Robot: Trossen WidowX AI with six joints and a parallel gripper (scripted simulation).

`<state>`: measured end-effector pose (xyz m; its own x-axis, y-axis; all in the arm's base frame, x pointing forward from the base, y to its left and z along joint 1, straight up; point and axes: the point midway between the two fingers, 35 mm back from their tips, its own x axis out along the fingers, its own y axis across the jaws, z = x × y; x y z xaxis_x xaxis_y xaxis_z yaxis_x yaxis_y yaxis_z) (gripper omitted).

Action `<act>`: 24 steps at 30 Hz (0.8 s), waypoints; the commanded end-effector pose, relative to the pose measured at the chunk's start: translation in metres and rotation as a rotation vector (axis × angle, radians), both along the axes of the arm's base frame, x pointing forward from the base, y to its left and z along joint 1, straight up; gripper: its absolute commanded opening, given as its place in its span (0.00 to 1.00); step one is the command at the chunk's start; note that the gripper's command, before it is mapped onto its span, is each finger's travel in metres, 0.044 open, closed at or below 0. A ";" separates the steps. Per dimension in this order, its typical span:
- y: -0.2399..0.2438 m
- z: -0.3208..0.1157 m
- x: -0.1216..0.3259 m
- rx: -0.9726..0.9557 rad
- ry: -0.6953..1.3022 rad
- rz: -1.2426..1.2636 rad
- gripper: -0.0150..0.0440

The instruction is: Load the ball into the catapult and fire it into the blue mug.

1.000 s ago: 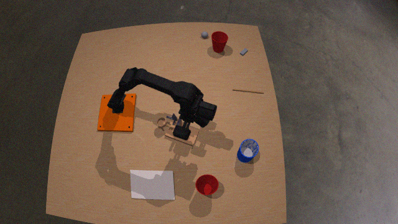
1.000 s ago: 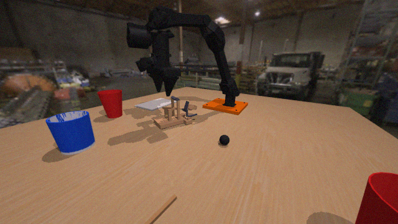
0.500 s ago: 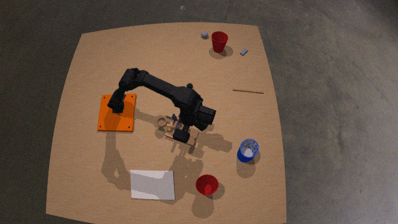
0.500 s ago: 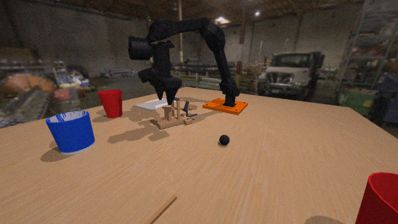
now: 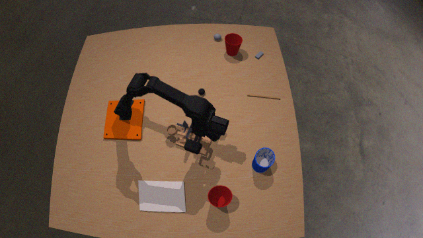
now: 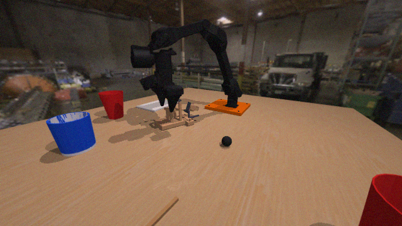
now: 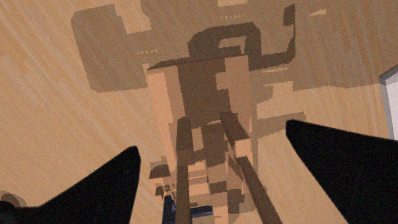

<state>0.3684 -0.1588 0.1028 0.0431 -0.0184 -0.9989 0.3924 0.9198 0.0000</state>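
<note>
The small wooden catapult point(image 6: 173, 125) point(image 7: 237, 75) stands on the table, with a dark blue piece at its rear. In the top view its arm's round cup points toward the orange base plate. My gripper point(image 6: 167, 108) point(image 7: 213, 140) is open and empty, pointing down just above the catapult's front part. In the wrist view its fingers stand to either side of the wooden frame. The black ball point(image 5: 201, 91) point(image 6: 227, 141) lies on the table, apart from the catapult. The blue mug point(image 5: 261, 166) point(image 6: 73, 135) stands upright beyond the catapult's front end. The arm partly hides the catapult in the top view.
One red cup point(image 5: 220, 197) point(image 6: 113, 105) stands near the blue mug, another red cup point(image 5: 232, 44) point(image 6: 383, 204) at the far side. A grey ball point(image 5: 217, 37), a small grey block point(image 5: 259, 55), a thin stick point(image 5: 264, 97) point(image 6: 164, 211) and a white flat panel point(image 5: 162, 196) also lie there.
</note>
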 end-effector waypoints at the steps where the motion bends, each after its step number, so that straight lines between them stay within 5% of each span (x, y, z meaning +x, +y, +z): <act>1: 0.000 -0.009 -0.001 0.002 0.006 -0.003 1.00; 24: 0.001 -0.040 -0.001 0.002 0.006 -0.003 1.00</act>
